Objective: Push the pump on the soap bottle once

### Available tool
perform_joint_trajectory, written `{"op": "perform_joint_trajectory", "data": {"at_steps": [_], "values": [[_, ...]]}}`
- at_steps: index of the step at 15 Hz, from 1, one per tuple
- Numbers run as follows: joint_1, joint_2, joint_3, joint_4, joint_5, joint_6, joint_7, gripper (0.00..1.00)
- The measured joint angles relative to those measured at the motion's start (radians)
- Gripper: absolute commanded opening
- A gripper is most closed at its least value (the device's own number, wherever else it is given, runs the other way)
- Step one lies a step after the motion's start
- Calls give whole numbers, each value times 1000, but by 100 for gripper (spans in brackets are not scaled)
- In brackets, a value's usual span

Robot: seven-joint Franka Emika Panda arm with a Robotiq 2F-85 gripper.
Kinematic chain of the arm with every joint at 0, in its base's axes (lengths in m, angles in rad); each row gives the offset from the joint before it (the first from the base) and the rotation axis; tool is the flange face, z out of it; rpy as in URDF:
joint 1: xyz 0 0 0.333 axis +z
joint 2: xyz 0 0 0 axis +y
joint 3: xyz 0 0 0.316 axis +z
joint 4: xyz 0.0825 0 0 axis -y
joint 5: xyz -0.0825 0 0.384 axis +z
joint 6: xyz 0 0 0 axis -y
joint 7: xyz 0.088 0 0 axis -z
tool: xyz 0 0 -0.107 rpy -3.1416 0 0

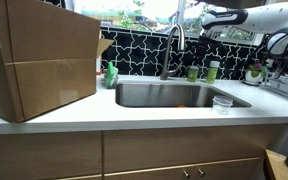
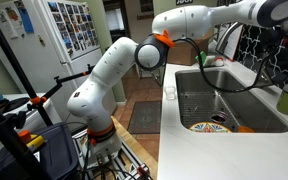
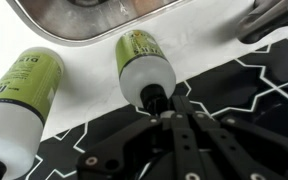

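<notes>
Risk of slip: the gripper [image 3: 167,115] has its fingers pressed together with nothing between them, the tips at the dark pump [image 3: 154,98] of the soap bottle [image 3: 144,62] straight ahead of them. Actual contact is hard to confirm. By my judgement, an off-centre press slides the tips off the pump. It could also tilt the bottle toward the sink [image 3: 84,32] beyond, or into the second bottle [image 3: 19,90] just beside. Soap bottle: upright, pale body, green label, small dark pump head; a narrow target.
</notes>
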Motion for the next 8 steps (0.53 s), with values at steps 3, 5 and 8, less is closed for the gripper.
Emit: {"op": "perform_joint_trajectory", "data": {"at_steps": [3, 5, 8], "values": [[-13, 1, 8, 15, 35, 5, 25, 0], [-26, 0, 19, 35, 66, 12, 31, 0], [-36, 0, 21, 56, 77, 12, 43, 0]]}}
